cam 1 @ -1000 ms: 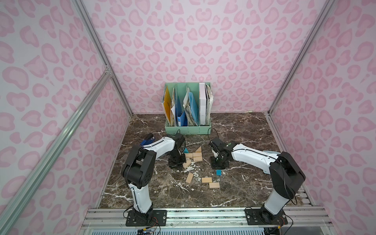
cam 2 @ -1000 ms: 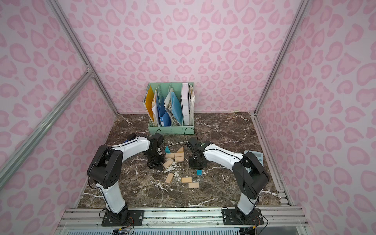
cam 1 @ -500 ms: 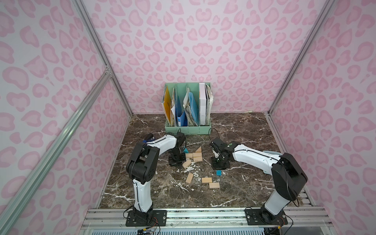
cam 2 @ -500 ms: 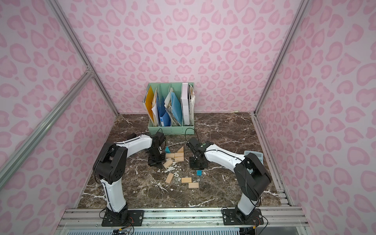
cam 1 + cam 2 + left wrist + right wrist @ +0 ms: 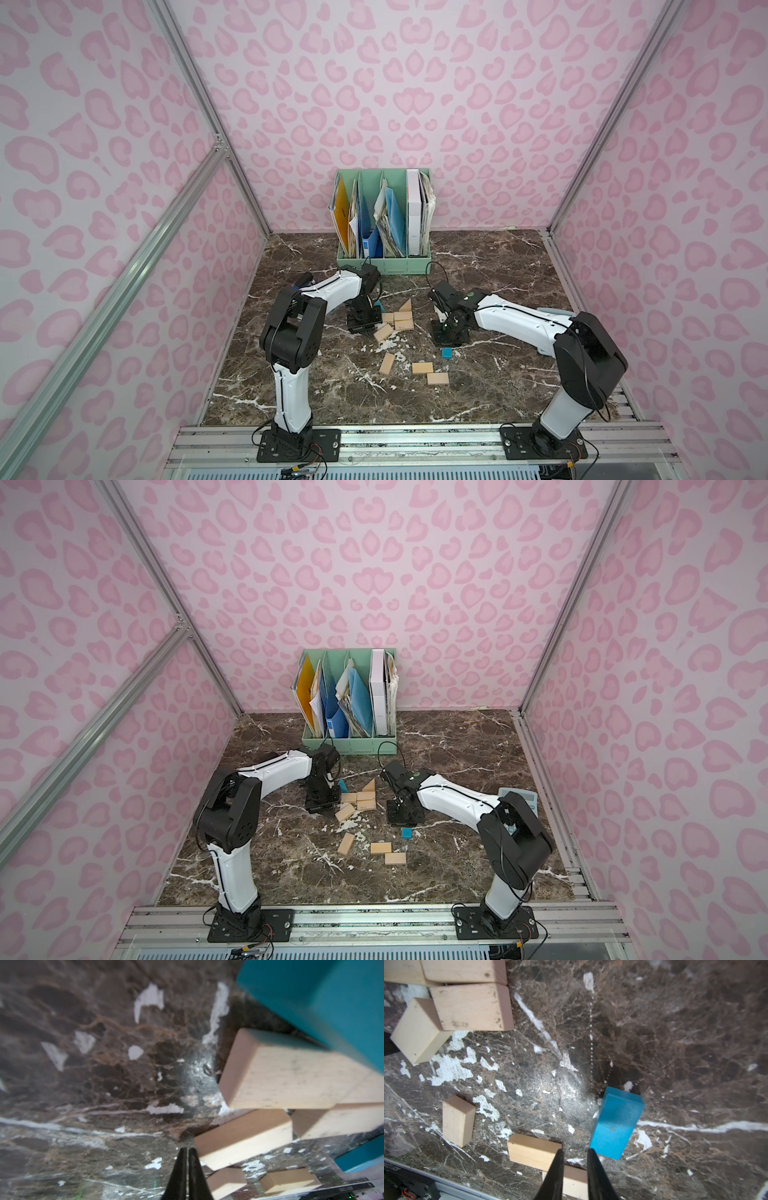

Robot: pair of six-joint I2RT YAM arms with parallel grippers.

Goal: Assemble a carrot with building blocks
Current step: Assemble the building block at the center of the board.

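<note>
The carrot stands as a packed cluster of tan building blocks (image 5: 402, 321), with a teal triangle (image 5: 379, 306) and a tan triangle (image 5: 406, 306) at its far end. A tilted tan block (image 5: 383, 332) leans against its near left corner. My left gripper (image 5: 188, 1150) is shut and empty, its tips beside that tilted block (image 5: 243, 1138). My right gripper (image 5: 574, 1152) is low over the table to the right of the cluster, narrowly open with nothing between the fingers. The teal rectangular block (image 5: 616, 1124) lies just past its tips. Three loose tan blocks (image 5: 422, 368) lie nearer the front.
A green file holder (image 5: 384, 264) full of folders stands at the back middle. A calculator (image 5: 519, 798) lies at the right, behind the right arm. White crumbs (image 5: 390, 344) are scattered among the blocks. Pink walls close in on both sides.
The left arm's elbow has swung slightly toward the middle. Both grippers stay about where they were, and the tilted block and the left tan block of the cluster have been nudged slightly right.
</note>
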